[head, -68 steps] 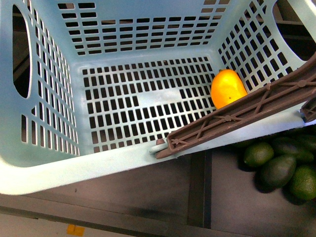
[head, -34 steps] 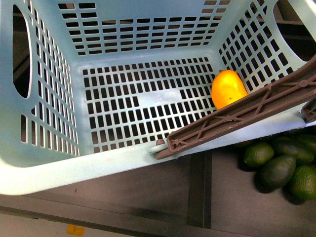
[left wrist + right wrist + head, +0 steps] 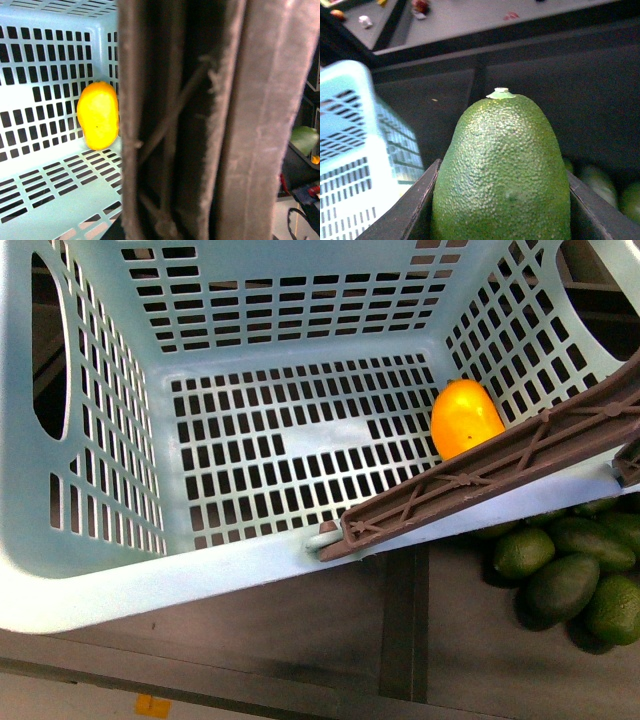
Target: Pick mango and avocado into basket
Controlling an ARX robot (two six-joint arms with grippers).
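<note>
The light teal basket (image 3: 200, 575) fills the front view, tilted. The yellow-orange mango (image 3: 465, 418) lies on its slotted floor in the right corner and also shows in the left wrist view (image 3: 98, 121). The brown basket handle (image 3: 480, 478) crosses the near right rim. In the left wrist view the handle (image 3: 200, 125) fills the frame right at the camera; my left gripper is shut on it, its fingers hidden. My right gripper (image 3: 502, 200) is shut on a green avocado (image 3: 502, 170), stem end up, held beside the basket (image 3: 355, 155). Neither arm shows in the front view.
Several more avocados (image 3: 565, 575) lie in a dark bin to the right of the basket. A dark shelf divider (image 3: 405, 630) runs under the basket's near rim. Blurred avocados (image 3: 600, 185) lie below the held one. Small items lie on a grey surface (image 3: 460, 15) beyond.
The basket has shifted slightly to the right in the front view, with the mango still in its corner. The avocados in the bin have not moved.
</note>
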